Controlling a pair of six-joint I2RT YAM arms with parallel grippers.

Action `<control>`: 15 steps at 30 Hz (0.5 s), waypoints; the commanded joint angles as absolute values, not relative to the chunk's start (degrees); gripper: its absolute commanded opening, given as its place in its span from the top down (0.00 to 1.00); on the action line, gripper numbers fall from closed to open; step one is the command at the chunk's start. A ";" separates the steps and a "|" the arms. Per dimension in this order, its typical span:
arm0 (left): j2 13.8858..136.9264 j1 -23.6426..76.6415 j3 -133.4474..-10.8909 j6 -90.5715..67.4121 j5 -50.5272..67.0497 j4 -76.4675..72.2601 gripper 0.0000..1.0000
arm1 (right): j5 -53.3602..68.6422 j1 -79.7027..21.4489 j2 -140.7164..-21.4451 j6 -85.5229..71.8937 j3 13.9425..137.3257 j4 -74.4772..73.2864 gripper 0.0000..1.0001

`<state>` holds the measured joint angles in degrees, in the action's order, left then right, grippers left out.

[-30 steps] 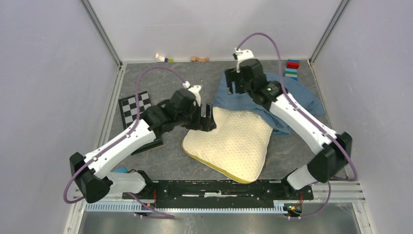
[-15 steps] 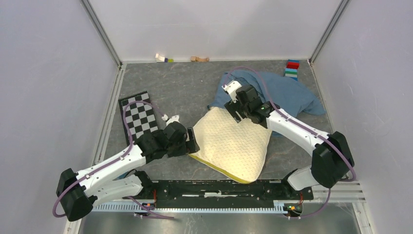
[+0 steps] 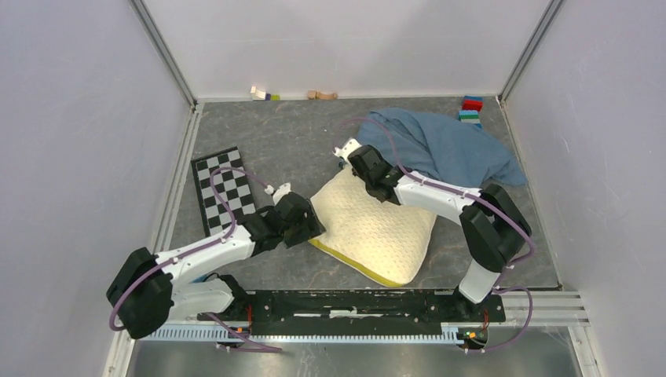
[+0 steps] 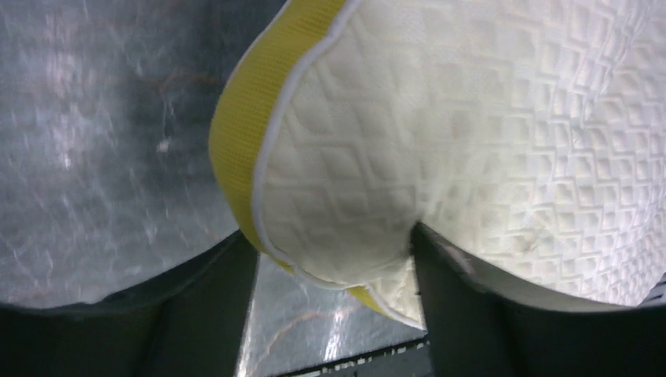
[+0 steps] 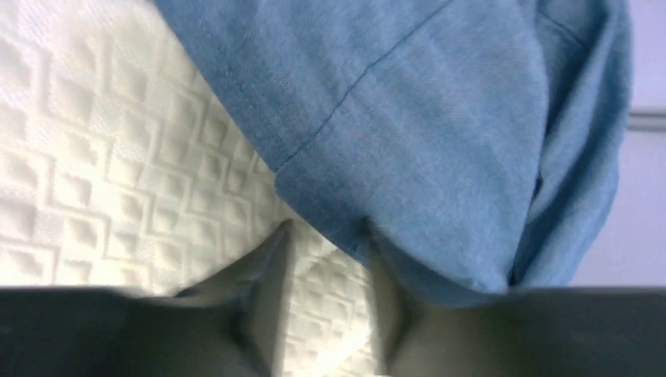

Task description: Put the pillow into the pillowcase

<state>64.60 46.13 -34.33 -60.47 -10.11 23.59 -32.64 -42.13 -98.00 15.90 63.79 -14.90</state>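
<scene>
**Both grippers set at corners of the pillow, pillowcase lying behind it**

The grey table (image 3: 275, 141) is taken up mostly by two soft things. The pillowcase (image 3: 451, 145) is spread in wrinkled folds at the far right. The pillow (image 3: 381, 232) lies flat in the middle, nearer the arms, and its far corner is overlapped by the hem of the pillowcase. No part of the pillow is seen inside the sack.

The left arm (image 3: 200, 253) is stretched low across the table from its base towards the pillow's left corner. The right arm (image 3: 440, 196) is folded back sharply at the elbow, and its forearm is laid across the pillow's far edge.

The left gripper (image 3: 309, 222) is set around the pillow's left corner. Its jaws are held wide, and the yellow-banded corner is touched on both sides by the fingers (image 4: 196, 314). Whether it is firmly pinched cannot be told.

The right gripper (image 3: 351, 157) is placed where pillow and pillowcase meet. Its jaws are partly drawn together, with white quilting seen between the fingers (image 5: 263, 314) and the blue hem behind one of them. A hold on either cloth cannot be confirmed.

A checkerboard (image 3: 224, 188) is laid at the left.
</scene>
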 commanded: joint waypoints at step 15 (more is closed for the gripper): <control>72.78 32.84 -50.07 -46.48 -2.45 16.00 0.98 | -5.77 -47.13 -116.51 -11.54 114.64 -31.90 1.00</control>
<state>71.18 37.69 -46.09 -49.56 -8.19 18.33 -17.65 -51.88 -114.41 -1.08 118.13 -35.18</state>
